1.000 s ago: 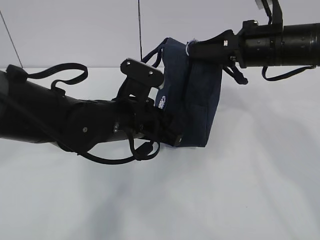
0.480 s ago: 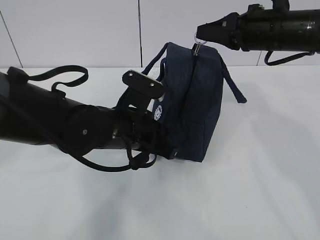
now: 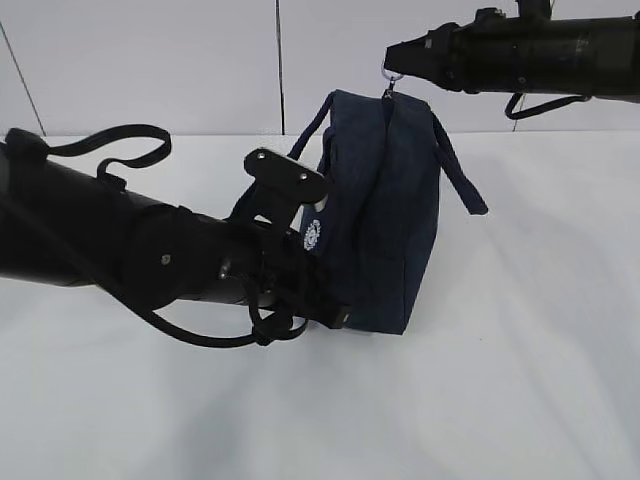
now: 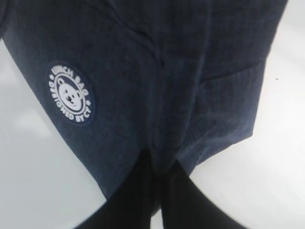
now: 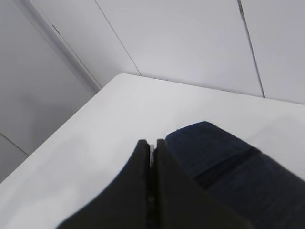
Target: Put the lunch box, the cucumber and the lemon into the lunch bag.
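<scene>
The lunch bag [image 3: 385, 220] hides its contents; the left claw [image 3: 335, 318] tips show in front of its 7 o'clock corner.

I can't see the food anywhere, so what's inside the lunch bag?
Cannot tell: the lunch bag looks closed and its fabric hides the inside. No lunch box, cucumber or lemon shows in any view.

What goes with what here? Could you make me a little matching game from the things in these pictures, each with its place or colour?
Things:
1. lunch bag
2. round logo
3. silver ring pull
4. left end effector

Descriptions:
A. white, with a bear face
B. pinched by the right end effector above the bag
C. dark navy, standing on the white table
D. closed on the bag's lower fabric

Pairs: 1-C, 2-A, 3-B, 4-D
</scene>
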Motion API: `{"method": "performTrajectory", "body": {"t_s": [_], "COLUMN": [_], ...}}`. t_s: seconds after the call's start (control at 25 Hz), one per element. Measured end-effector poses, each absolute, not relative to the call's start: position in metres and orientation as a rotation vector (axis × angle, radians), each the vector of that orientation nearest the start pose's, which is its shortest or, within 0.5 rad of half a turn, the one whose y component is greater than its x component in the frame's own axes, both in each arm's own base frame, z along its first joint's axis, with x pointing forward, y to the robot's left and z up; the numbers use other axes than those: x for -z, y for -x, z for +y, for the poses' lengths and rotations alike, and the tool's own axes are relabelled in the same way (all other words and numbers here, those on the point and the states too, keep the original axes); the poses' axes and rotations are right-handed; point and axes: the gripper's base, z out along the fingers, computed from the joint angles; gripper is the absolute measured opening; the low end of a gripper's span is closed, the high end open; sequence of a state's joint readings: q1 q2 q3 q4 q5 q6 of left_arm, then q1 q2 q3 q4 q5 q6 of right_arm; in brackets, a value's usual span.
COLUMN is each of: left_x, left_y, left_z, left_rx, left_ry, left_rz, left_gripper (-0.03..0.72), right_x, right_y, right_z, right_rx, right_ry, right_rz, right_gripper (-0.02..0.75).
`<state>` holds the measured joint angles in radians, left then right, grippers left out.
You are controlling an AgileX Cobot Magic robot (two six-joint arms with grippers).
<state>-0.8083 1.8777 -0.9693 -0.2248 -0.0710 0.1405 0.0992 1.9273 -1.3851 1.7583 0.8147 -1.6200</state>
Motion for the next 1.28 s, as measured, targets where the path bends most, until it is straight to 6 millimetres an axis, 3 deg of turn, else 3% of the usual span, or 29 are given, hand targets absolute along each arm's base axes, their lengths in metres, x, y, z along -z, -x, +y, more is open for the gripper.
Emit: {"method": "performTrajectory", "body": {"t_s": [0.32, 0.76, 0.96, 1.28], "left_x": [-0.148, -0.146, -0.146, -0.145], "left_y": [-0.256, -0.254, -0.254, -0.253], "left_z": [-0.268, -0.267, -0.267, -0.267], "left_rx": [0.415, 0.410, 0.409, 0.407], "left_ry": [-0.864, -0.877, -0.878, -0.883], "left_rz": [2.273, 2.299, 2.301, 2.312], "left_gripper": [-0.005, -0.006, -0.006, -0.001], "right_x": [-0.254, -0.214, -0.197, -0.206], "right_y": [-0.456, -0.506, -0.515, -0.515], "right_z": [0.107, 0.106, 0.106, 0.110], "right_rx": [-0.889, -0.805, -0.829, -0.878], "right_ry": [0.431, 0.365, 0.332, 0.371], "right_rz": [1.800, 1.831, 1.854, 1.813], "right_gripper": [0.007, 0.007, 0.007, 0.007]}}
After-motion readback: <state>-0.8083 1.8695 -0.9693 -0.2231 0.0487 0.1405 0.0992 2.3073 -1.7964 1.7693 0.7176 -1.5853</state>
